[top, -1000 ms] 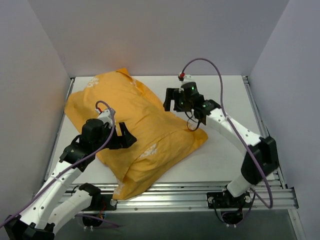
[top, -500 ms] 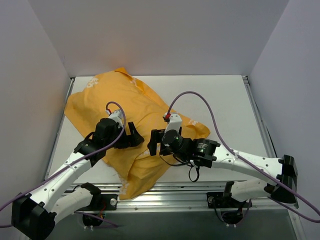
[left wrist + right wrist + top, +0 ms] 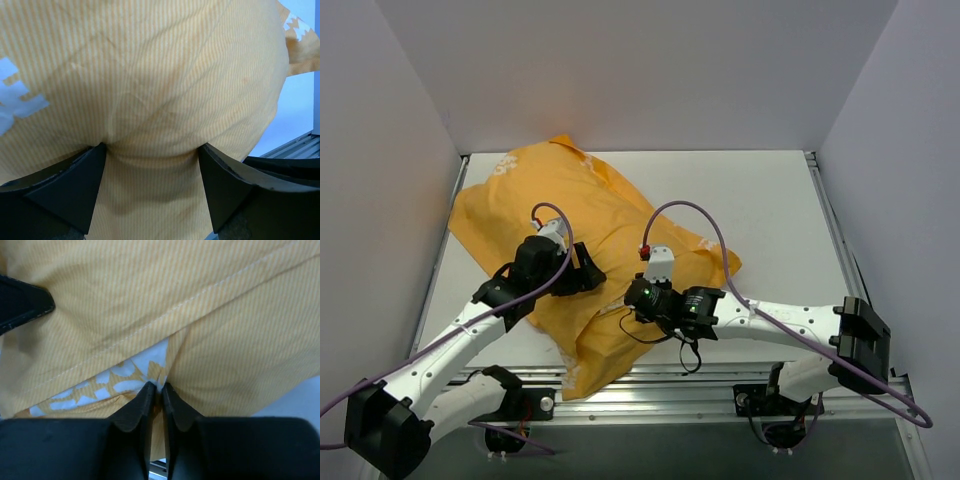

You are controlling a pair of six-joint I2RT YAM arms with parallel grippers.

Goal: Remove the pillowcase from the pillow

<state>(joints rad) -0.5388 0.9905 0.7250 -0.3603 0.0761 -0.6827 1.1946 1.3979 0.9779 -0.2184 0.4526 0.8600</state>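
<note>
Pinching pillowcase (image 3: pixel 590 220) hem fold with right end effector (image 3: pixel 156 388), clamped on cloth. Pressing bulge with left end effector (image 3: pixel 152 150), spread wide. Sprawling over tabletop (image 3: pixel 770 200) left-centre, stuffed. Guessing soft, light, floppy fabric, so grabbing by open hem, pinning pillow inside.

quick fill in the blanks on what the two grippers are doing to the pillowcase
1. The right gripper is ____ on a fold of the pillowcase.
2. The left gripper has its jaws ____, one finger on either side of a bulge in the fabric.
3. The stitched hem shows in the ____ wrist view.
Missing words: shut; open; right
</note>
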